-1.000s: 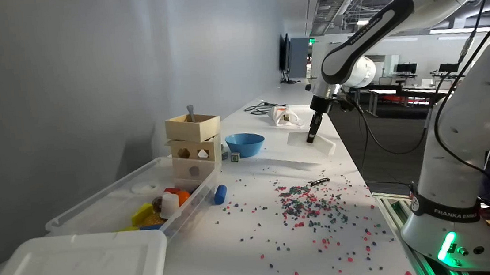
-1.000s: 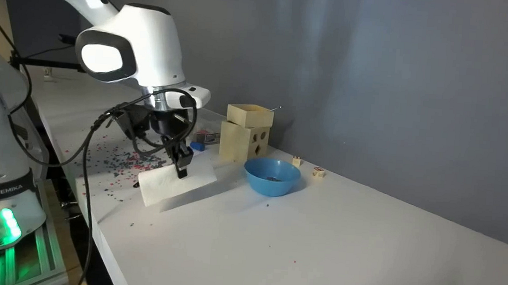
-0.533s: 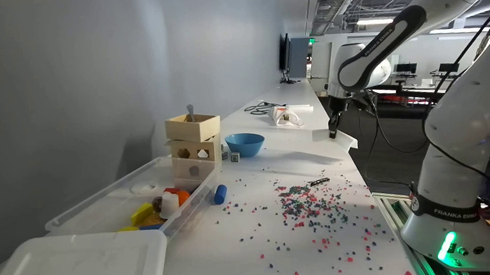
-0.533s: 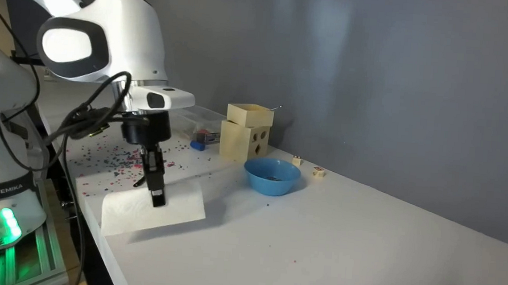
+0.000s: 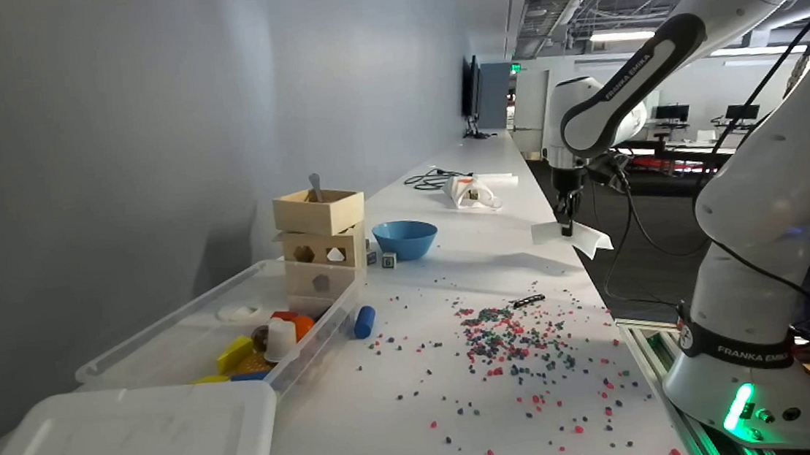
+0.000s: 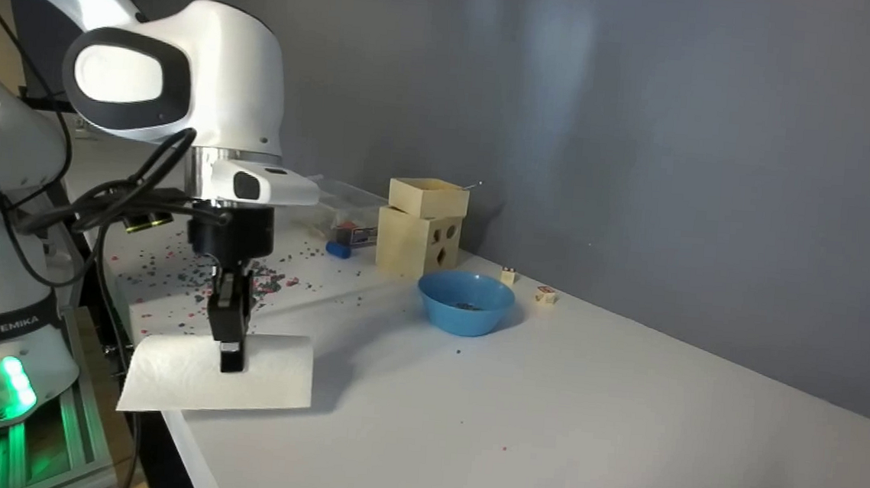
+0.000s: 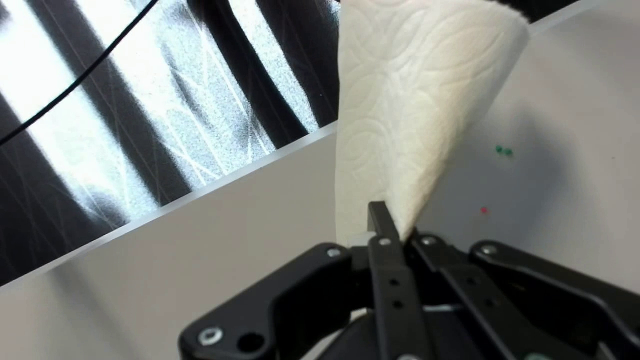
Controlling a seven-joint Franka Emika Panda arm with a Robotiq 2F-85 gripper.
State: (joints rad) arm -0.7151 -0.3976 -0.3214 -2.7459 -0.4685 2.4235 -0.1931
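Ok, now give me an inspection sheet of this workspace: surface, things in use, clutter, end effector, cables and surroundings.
Surface: white table, scattered with small red and dark bits.
Job's things: paper towel, reaching past the table's edge.
Clutter: blue bowl with bits inside, stacked wooden boxes, plastic bin of colored pieces, white lid.
End effector: shut on the paper towel.
Cables: black cable beyond the table's edge in the wrist view; cord on the table.
Surroundings: gray wall alongside; monitors in the background.
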